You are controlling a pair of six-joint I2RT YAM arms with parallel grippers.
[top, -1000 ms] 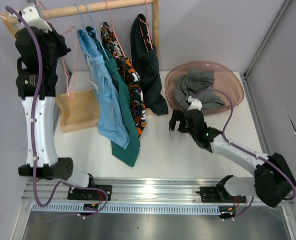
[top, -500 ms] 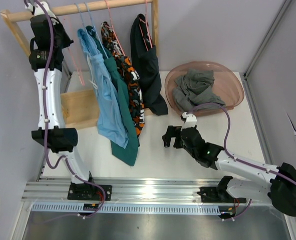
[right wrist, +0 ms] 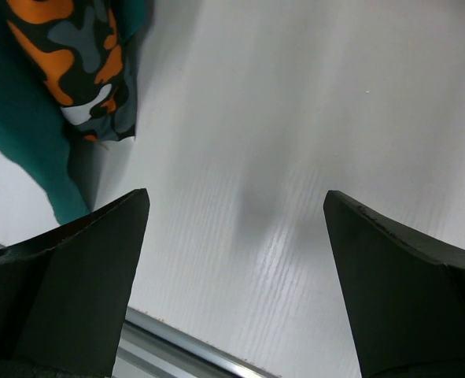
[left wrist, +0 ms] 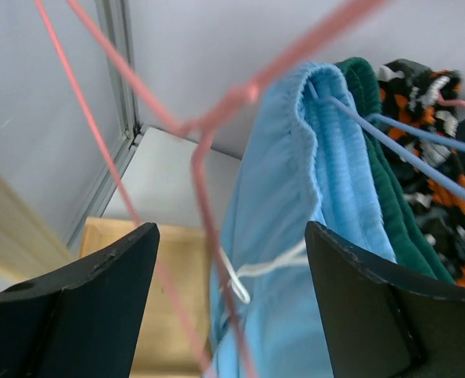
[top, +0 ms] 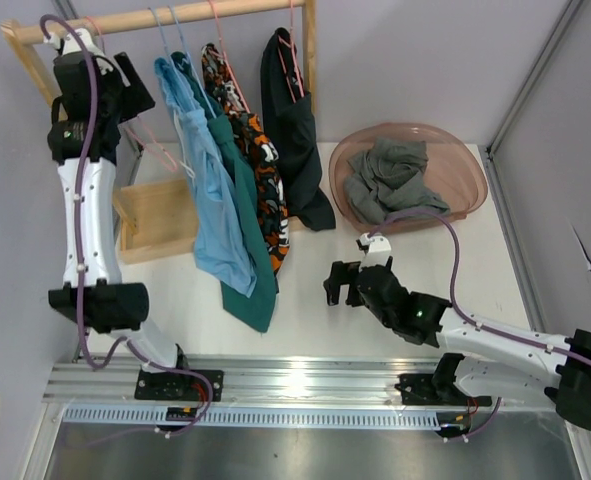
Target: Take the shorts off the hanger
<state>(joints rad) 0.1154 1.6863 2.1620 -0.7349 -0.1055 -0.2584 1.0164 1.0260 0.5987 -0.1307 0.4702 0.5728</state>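
**Top view**
- Rack: a wooden rail (top: 175,15) crosses the back left, with a wooden tray (top: 160,225) at its foot.
- Left gripper: the left gripper (top: 130,92) is raised to the rail's left end, beside an empty pink hanger (top: 155,150). Its arm stands tall along the left edge of the table (top: 310,310).
- On the rail: from left to right hang the light blue shorts (top: 210,190), dark teal shorts (top: 253,275), patterned shorts (top: 262,170) and black shorts (top: 295,140). Each hangs limp on a wire hanger, and the first three overlap.
- Bowl: a translucent pinkish bowl (top: 472,175) at the back right holds the grey shorts (top: 390,180), crumpled.
- Right gripper: the right gripper (top: 338,283) is low over bare table, between the hanging hems and the bowl, touching neither.

**Left wrist view**
- Left fingers: the two dark left fingers (left wrist: 83,299) stand wide apart, clamped on nothing.
- In the way: the pink hanger's wire runs down through the gap between them. Whether it touches either one cannot be told.
- Light blue shorts: they hang just beside the pink wire, with the gathered waistband folded over a blue hanger wire (left wrist: 397,138). A white drawstring (left wrist: 267,269) dangles from it.
- Behind: the dark teal and patterned waistbands are bunched close against the blue one.

**Right wrist view**
- Right fingers: the right fingers (right wrist: 67,283) are spread wide, with only white table between them.
- Hems: the patterned shorts show orange, black and pale camouflage at the upper left, lying over dark teal cloth.
- Edge: a metal track (right wrist: 177,350) runs along the bottom.
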